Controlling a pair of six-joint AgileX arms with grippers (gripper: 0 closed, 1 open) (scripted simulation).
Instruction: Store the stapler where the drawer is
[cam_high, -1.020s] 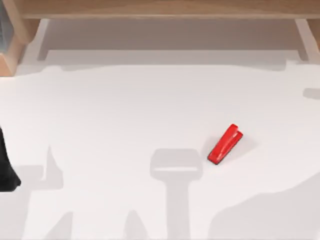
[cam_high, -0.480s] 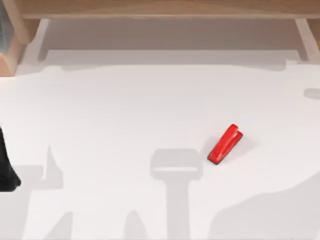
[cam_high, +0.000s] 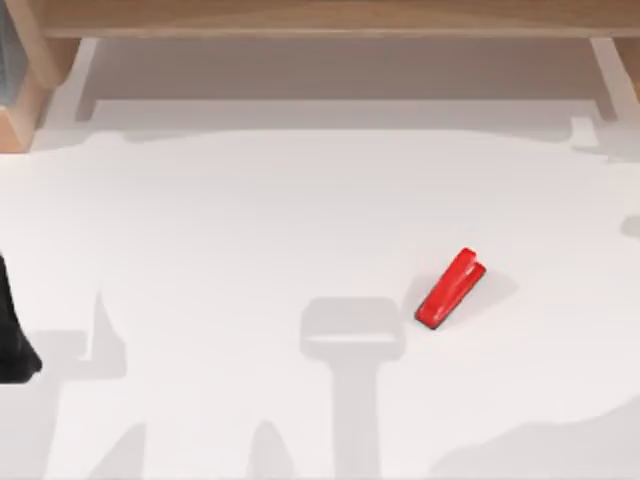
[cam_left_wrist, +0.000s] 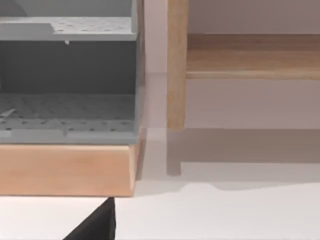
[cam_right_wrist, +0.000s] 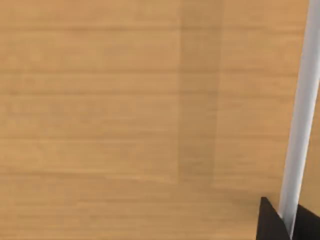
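Shadows shifted right, stapler (cam_high: 451, 289) unmoved (wrist views: wood)

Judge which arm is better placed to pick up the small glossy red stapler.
Probably the right: the small glossy red stapler lies right of centre on the white table, while the left arm's dark bulk sits at the far left edge, well away from it.

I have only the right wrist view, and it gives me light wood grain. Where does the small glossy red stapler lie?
Observer: In the top view the small glossy red stapler lies diagonally on the white table, right of centre.
Operator: Does anything touch it?
Observer: Nothing does; the left arm is at the table's left edge.
Operator: And the storage?
Observer: The left wrist view faces grey perforated shelves above a light wooden base.
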